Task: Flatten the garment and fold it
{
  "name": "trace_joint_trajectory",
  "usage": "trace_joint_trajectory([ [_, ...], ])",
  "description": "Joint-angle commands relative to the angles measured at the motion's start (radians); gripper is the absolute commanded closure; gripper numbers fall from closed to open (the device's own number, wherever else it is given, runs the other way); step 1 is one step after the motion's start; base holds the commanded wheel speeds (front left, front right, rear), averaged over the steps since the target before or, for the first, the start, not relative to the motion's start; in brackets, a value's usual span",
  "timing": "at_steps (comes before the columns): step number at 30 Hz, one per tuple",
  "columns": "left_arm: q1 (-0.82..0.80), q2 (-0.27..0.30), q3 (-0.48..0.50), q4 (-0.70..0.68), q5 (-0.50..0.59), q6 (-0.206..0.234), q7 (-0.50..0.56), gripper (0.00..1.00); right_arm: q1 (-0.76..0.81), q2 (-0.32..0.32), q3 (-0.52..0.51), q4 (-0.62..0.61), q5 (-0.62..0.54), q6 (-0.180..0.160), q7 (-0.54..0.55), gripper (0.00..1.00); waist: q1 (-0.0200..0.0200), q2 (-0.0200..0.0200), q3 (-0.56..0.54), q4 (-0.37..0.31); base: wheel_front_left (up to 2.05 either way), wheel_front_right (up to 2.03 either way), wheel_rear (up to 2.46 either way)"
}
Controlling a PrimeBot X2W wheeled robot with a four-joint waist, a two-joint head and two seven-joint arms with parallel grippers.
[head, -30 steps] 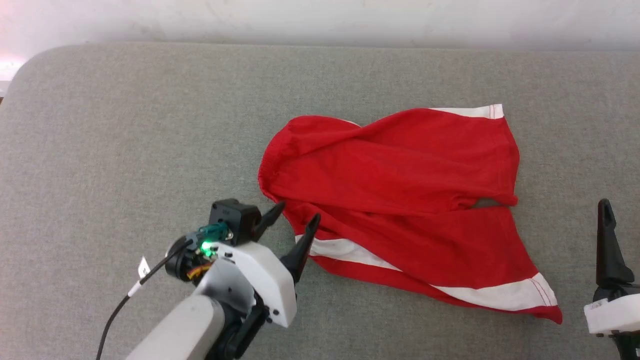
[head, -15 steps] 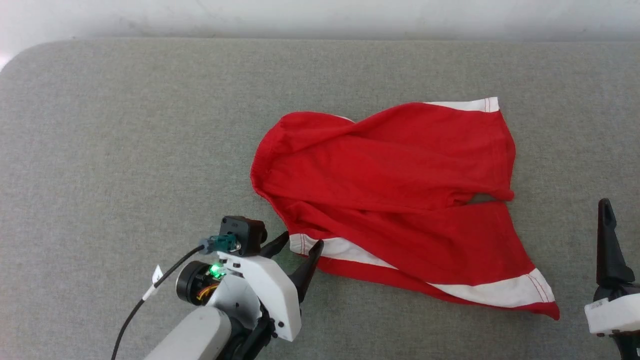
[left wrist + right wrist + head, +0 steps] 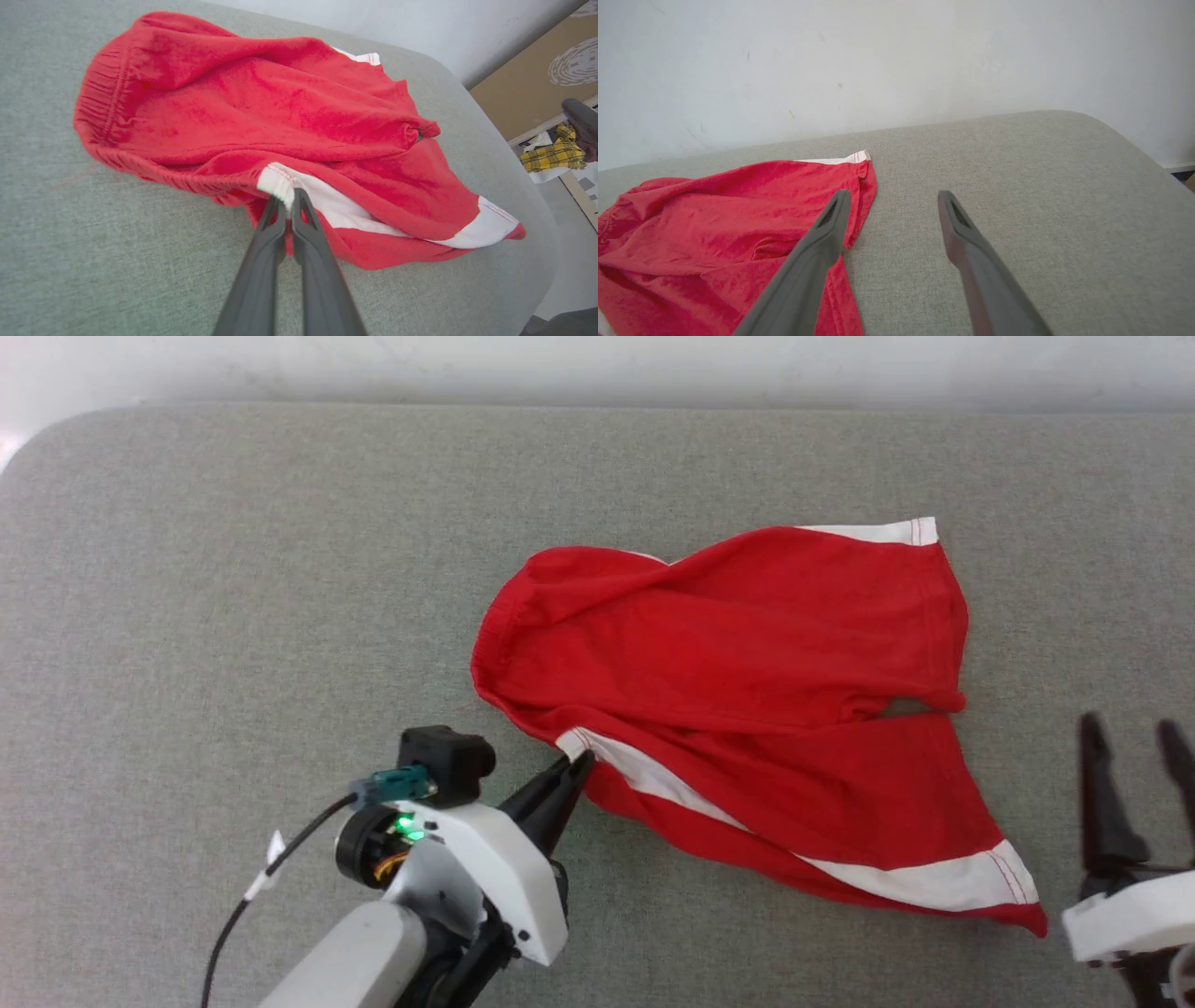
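The garment (image 3: 747, 663) is a pair of red shorts with white side stripes, lying rumpled on the grey cushion; its gathered waistband curves at the left. My left gripper (image 3: 577, 763) is shut on the garment's waistband corner, where the white stripe ends. In the left wrist view the two dark fingers pinch that white corner (image 3: 280, 184). My right gripper (image 3: 1131, 737) stands open at the lower right, just right of the garment's hem. In the right wrist view its fingers (image 3: 831, 219) are spread above the cushion beside the garment (image 3: 714, 219).
The grey cushion (image 3: 233, 569) runs wide to the left and back, ending at a pale wall (image 3: 597, 364). Its rounded right edge (image 3: 528, 196) drops to a floor with a yellow plaid cloth (image 3: 553, 154).
My left gripper closed on the white-striped waistband corner and shifted it a little. The right gripper moved left, so both its fingers now show.
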Motion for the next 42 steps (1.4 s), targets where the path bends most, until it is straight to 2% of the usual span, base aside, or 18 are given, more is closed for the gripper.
trace_joint_trajectory([
  [1,0.023,0.009,0.01,-0.015,-0.003,0.005,-0.011,1.0,0.004,0.002,0.016,-0.005,0.01,-0.001,0.027,0.0,0.0,0.0,0.001,0.002,0.0,0.0,0.0],
  [5,0.047,0.02,0.02,-0.049,-0.009,0.012,-0.023,1.0,0.048,0.002,0.066,-0.021,0.019,-0.001,0.193,0.0,0.0,0.0,0.006,0.003,0.0,0.0,0.0],
  [11,0.059,0.015,0.018,-0.062,-0.011,0.015,-0.04,1.0,0.121,0.002,0.081,-0.08,0.017,-0.001,0.442,0.0,0.0,0.0,0.027,0.004,0.0,0.0,0.0],
  [17,0.049,0.01,0.015,-0.059,-0.011,0.008,-0.046,1.0,0.126,0.002,0.071,-0.113,0.017,-0.001,0.49,0.0,0.0,0.0,0.042,0.003,0.0,0.0,0.0],
  [25,0.029,0.008,0.01,-0.051,-0.009,0.0,-0.046,0.96,0.104,0.002,0.079,-0.038,0.025,-0.001,0.506,0.0,0.0,0.0,0.052,0.014,0.0,0.0,0.0],
  [26,0.028,0.008,0.009,-0.05,-0.009,-0.001,-0.046,0.95,0.106,0.002,0.083,-0.033,0.032,-0.001,0.512,0.11,0.0,0.0,0.052,0.015,0.0,0.0,0.0],
  [27,0.026,0.008,0.009,-0.049,-0.009,0.0,-0.046,0.94,0.107,0.002,0.084,-0.028,0.043,-0.001,0.516,0.51,0.0,0.0,0.052,0.017,0.0,0.0,0.0],
  [29,0.025,0.007,0.009,-0.048,-0.01,0.0,-0.047,0.93,0.108,0.002,0.082,-0.025,0.056,-0.001,0.515,0.66,0.0,0.0,0.051,0.018,0.0,0.0,0.0],
  [32,0.024,0.007,0.009,-0.046,-0.01,0.002,-0.049,0.89,0.109,0.002,0.078,-0.024,0.057,-0.001,0.512,1.0,0.0,0.0,0.048,0.019,0.0,0.0,0.0],
  [38,0.03,0.005,0.012,-0.041,-0.017,0.005,-0.057,0.87,0.104,0.002,0.069,-0.032,0.07,-0.001,0.48,1.0,0.0,0.0,0.036,0.018,0.0,0.0,0.0],
  [41,0.044,-0.003,0.032,-0.043,-0.038,0.008,-0.078,0.94,0.083,0.002,0.056,-0.034,0.097,-0.001,0.419,1.0,0.0,0.0,0.019,0.014,0.0,0.0,0.0],
  [42,0.051,-0.006,0.043,-0.047,-0.049,0.009,-0.089,1.0,0.075,0.002,0.05,-0.032,0.111,-0.001,0.396,1.0,0.0,0.0,0.011,0.011,0.0,0.0,0.0],
])
